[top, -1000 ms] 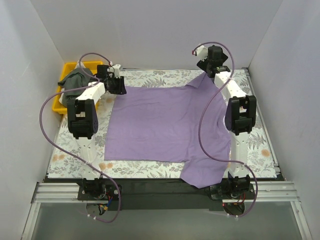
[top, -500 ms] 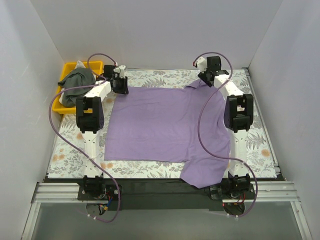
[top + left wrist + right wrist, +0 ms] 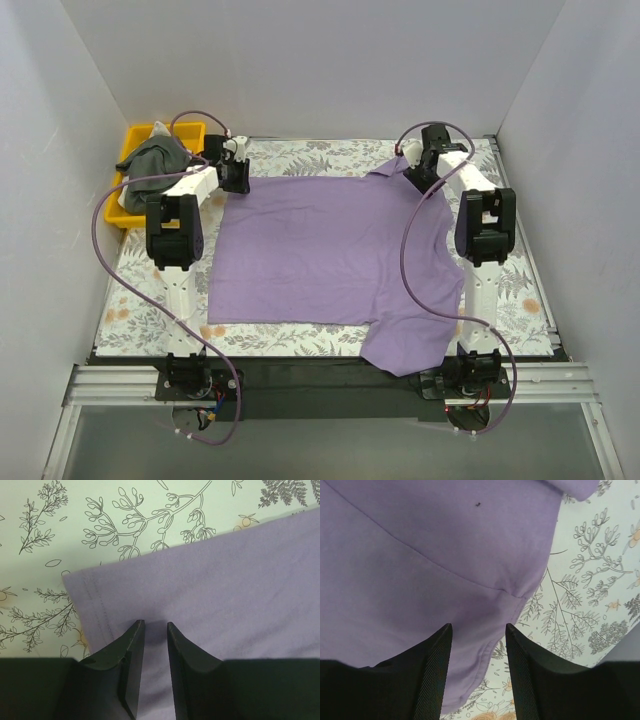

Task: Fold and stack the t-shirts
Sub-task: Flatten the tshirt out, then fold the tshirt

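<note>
Across the flower-printed bench (image 3: 300, 152) we see the purple shirt (image 3: 330, 250) spread flat, with one sleeve draped over the near edge by the right arm's base. Our left tool (image 3: 154, 624) hangs over the shirt's far left hemmed corner, its fingers a narrow slit apart with nothing pinched between them. Our right tool (image 3: 479, 626) sits over the far right sleeve seam, fingers parted wider, gripping nothing we can make out. The grey-green shirt (image 3: 155, 160) lies bunched in a yellow tray (image 3: 136, 134) at the far left corner.
</note>
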Robot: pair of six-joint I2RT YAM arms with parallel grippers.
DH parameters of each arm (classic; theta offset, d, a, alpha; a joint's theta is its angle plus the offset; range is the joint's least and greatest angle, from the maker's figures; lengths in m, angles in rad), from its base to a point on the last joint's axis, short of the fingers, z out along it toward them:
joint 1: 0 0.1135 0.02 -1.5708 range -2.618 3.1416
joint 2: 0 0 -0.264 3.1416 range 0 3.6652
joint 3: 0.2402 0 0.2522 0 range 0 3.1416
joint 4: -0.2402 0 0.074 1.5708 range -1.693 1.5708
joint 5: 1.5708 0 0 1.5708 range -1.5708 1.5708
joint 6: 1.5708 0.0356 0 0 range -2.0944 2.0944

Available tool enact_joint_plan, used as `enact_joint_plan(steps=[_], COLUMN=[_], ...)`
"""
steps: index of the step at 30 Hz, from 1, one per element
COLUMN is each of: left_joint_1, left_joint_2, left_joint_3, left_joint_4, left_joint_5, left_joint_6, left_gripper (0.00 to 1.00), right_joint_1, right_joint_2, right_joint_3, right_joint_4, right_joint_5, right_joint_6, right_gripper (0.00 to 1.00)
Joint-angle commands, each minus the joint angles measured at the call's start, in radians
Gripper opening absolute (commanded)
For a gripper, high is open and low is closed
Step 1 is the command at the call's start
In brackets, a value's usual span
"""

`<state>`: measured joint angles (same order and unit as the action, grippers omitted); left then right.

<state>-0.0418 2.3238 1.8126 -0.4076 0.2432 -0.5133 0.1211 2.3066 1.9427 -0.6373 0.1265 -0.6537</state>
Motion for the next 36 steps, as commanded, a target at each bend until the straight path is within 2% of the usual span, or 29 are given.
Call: enact_joint_plan(steps=[1, 6, 12, 16, 19, 23, 24, 25, 36], left_joint_1=[0.013, 0.017, 0.029, 0.037, 0.039, 0.039, 0.039, 0.039, 0.04], left_joint_2=[-0.034, -0.026, -0.015, -0.033, -0.024, 0.008, 0.019, 0.025, 0.022], left_joint_3=[-0.015, -0.001, 0.062, 0.1, 0.172, 0.24, 0.251, 0.257, 0.226], left_joint_4=[-0.06, -0.069, -0.086, -0.063, -0.057, -0.065, -0.071, -0.074, -0.071], left_joint_5=[-0.053, -0.067, 0.007, 0.085, 0.11, 0.116, 0.113, 0.113, 0.137], left_joint_6=[-0.004, -0.013, -0.039, -0.068, -0.085, -0.103, -0.108, -0.114, -0.119], left_gripper=[0.25, 0.25, 0.29, 0.37, 0.42, 0.48, 0.48, 0.49, 0.49], right_joint_1=[-0.018, -0.043, -0.046, -0.066, -0.077, -0.077, -0.078, -0.08, -0.092], right_joint_2=[0.083, 0.168, 0.238, 0.145, 0.096, 0.119, 0.14, 0.148, 0.217], right_joint_3=[0.065, 0.189, 0.347, 0.332, 0.318, 0.354, 0.364, 0.374, 0.361], right_joint_4=[-0.038, -0.036, -0.032, 0.02, 0.071, 0.109, 0.114, 0.117, 0.185], right_joint_5=[0.042, 0.076, 0.053, -0.106, -0.226, -0.265, -0.268, -0.274, -0.275], right_joint_6=[0.019, 0.006, 0.028, 0.109, 0.21, 0.279, 0.284, 0.292, 0.388], right_gripper=[0.52, 0.52, 0.52, 0.56, 0.67, 0.74, 0.8, 0.82, 0.8])
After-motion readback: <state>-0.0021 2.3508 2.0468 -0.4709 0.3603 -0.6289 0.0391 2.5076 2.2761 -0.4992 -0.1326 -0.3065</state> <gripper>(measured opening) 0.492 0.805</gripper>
